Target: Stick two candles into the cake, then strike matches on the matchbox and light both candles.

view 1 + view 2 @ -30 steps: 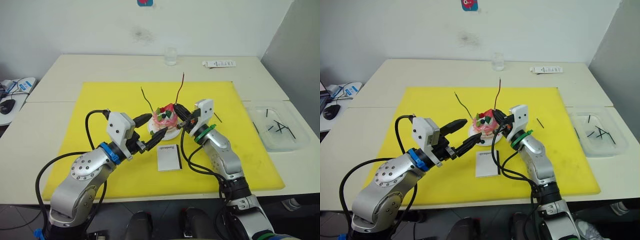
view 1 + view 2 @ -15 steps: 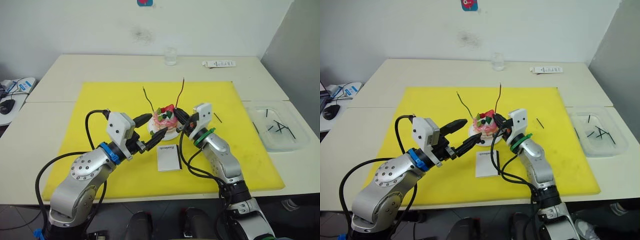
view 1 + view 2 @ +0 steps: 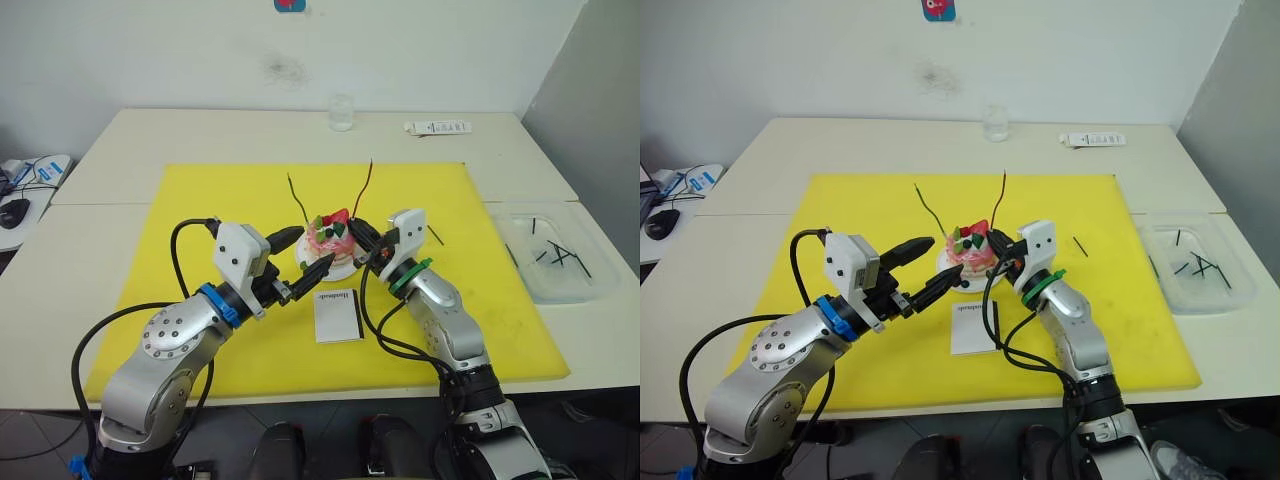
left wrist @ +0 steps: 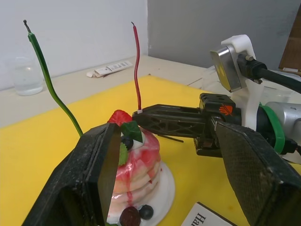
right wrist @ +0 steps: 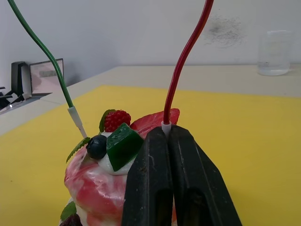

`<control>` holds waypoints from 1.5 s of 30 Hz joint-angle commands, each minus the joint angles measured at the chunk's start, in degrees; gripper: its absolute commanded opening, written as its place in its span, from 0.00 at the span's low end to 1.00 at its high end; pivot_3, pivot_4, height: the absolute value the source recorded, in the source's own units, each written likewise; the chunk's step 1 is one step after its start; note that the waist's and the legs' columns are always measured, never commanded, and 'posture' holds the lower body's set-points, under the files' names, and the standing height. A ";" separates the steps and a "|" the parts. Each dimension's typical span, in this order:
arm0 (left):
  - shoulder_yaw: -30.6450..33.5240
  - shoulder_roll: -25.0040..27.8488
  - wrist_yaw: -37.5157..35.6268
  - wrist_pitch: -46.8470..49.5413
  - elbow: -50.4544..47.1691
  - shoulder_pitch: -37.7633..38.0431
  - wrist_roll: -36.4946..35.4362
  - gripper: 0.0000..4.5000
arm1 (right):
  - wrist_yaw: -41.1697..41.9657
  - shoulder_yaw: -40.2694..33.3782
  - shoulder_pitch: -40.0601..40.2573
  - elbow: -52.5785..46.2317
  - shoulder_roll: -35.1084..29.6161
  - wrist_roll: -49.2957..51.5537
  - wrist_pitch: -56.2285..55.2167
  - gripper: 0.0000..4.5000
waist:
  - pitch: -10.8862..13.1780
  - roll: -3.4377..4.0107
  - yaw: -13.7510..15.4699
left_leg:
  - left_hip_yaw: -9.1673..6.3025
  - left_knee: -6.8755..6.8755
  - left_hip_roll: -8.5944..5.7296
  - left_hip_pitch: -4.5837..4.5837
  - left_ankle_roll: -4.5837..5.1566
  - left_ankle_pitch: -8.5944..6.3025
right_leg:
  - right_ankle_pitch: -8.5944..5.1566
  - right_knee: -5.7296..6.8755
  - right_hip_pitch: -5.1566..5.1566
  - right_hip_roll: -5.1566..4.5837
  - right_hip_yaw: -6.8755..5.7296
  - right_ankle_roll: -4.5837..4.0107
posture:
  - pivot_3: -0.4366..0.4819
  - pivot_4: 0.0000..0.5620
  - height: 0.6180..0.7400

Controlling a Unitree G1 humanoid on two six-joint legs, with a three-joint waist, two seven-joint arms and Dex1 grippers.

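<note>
The pink cake (image 3: 332,240) sits on a white plate (image 3: 345,270) at the middle of the yellow mat. The green candle (image 3: 298,198) stands in its left side. My right gripper (image 3: 358,226) is at the cake's right top, shut on the pale base of the red candle (image 5: 183,61), which rises upright; its lower tip is hidden between the fingers (image 5: 150,188). My left gripper (image 3: 314,248) hangs open at the cake's near left, holding nothing. The white matchbox (image 3: 338,315) lies just in front of the plate. One black match (image 3: 437,237) lies on the mat to the right.
A clear tray (image 3: 590,285) with several black matches (image 3: 556,254) rests off the mat at the right. A glass (image 3: 342,112) and a white tube (image 3: 437,127) stand near the table's far edge. The yellow mat (image 3: 180,210) is bare on the left.
My right gripper has edged a little lower at the cake, carrying the red candle with it. The left arm has stayed put, but the green candle's top has shifted a little to the right.
</note>
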 commanded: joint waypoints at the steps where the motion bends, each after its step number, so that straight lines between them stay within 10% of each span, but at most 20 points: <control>1: 0.17 0.06 -0.41 -0.61 -1.12 -0.67 -0.32 0.79 | 0.38 0.07 -0.76 -1.58 -0.12 0.27 -0.42 0.11 | 0.00 0.00 0.00 | 0.00 0.00 0.00 0.00 0.00 0.00 | 0.00 -0.01 0.00 0.00 0.00 0.00 | 0.48 0.27 1.00; 29: -0.27 -0.05 -0.93 -0.45 -0.49 -0.44 0.20 0.79 | 5.76 -1.16 1.93 -8.08 -6.20 3.89 5.88 0.15 | 0.03 0.02 0.00 | 0.01 -0.11 -0.01 -0.05 0.00 0.00 | 0.00 -0.18 -0.01 -0.01 -0.02 0.00 | 0.48 0.27 1.00; 40: 0.69 4.98 -8.66 -2.09 1.05 0.14 -0.89 0.79 | 11.65 -6.45 9.82 -22.00 -22.59 8.70 15.83 0.15 | 0.03 0.02 0.10 | 0.06 -0.62 -0.06 -0.11 -0.01 -0.01 | -0.02 -0.77 -0.01 -0.04 -0.05 0.06 | 0.48 0.27 1.00; 45: -0.32 6.55 -13.51 -3.04 -0.33 2.30 -1.80 0.79 | 9.11 -6.16 9.62 -22.57 -23.11 7.22 17.07 0.49 | 0.03 0.03 -0.25 | 0.03 -0.75 0.00 -0.02 -0.01 -0.01 | -0.06 -0.75 -0.01 0.03 -0.05 0.07 | 0.48 0.27 1.00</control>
